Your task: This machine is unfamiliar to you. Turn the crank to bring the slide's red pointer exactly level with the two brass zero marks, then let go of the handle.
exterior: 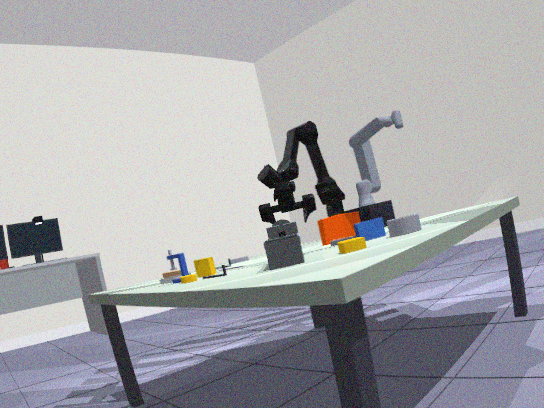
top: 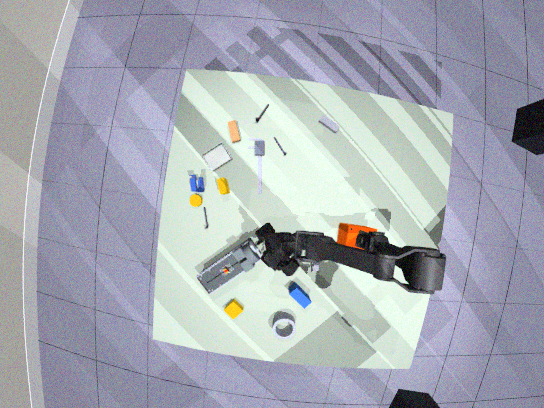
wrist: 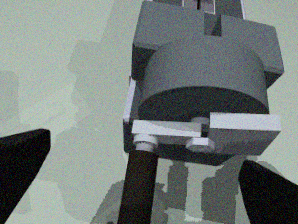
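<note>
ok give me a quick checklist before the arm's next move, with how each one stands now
1. Gripper open: ok
2. Dark handle free of the fingers: ok, gaps on both sides
3. Handle between the open fingers for a regrip: ok in the wrist view, depth cannot tell
4. Red pointer level with both brass marks: cannot tell, too small
5. Blue block apart from the machine: ok
</note>
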You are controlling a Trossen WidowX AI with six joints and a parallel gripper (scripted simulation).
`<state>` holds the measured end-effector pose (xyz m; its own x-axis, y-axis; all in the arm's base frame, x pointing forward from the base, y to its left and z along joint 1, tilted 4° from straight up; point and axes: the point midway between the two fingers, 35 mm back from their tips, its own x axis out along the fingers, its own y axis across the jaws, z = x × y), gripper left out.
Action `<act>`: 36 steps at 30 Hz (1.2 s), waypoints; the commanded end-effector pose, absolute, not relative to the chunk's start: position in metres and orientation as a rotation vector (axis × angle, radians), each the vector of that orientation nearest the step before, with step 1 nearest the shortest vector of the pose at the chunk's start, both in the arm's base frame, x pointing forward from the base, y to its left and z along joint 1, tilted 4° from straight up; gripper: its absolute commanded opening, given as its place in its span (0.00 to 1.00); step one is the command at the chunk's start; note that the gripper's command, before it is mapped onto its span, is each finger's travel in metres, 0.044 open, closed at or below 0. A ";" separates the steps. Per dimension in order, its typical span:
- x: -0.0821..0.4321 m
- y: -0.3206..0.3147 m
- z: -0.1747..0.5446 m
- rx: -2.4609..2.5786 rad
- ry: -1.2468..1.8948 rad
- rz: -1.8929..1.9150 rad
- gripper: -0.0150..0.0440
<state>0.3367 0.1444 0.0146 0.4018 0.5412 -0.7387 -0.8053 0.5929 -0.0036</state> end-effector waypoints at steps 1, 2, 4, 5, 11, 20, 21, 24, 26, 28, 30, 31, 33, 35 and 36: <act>0.336 0.144 0.021 -0.390 0.768 0.876 1.00; 0.337 0.145 0.023 -0.390 0.768 0.876 1.00; 0.338 0.146 0.032 -0.388 0.767 0.875 1.00; 0.339 0.146 0.039 -0.386 0.766 0.875 1.00; 0.341 0.148 0.090 -0.387 0.765 0.877 1.00; 0.355 0.161 0.109 -0.354 0.816 0.809 1.00; 0.359 0.165 0.109 -0.342 0.829 0.788 1.00; 0.371 0.177 0.110 -0.308 0.862 0.723 1.00; 0.379 0.186 0.110 -0.285 0.881 0.679 1.00; 0.386 0.196 0.110 -0.261 0.896 0.635 1.00; 0.392 0.206 0.110 -0.237 0.908 0.590 1.00; 0.396 0.211 0.110 -0.224 0.913 0.568 1.00; 0.402 0.222 0.110 -0.199 0.920 0.523 1.00; 0.407 0.232 0.109 -0.171 0.923 0.478 1.00; 0.410 0.238 0.110 -0.156 0.924 0.456 1.00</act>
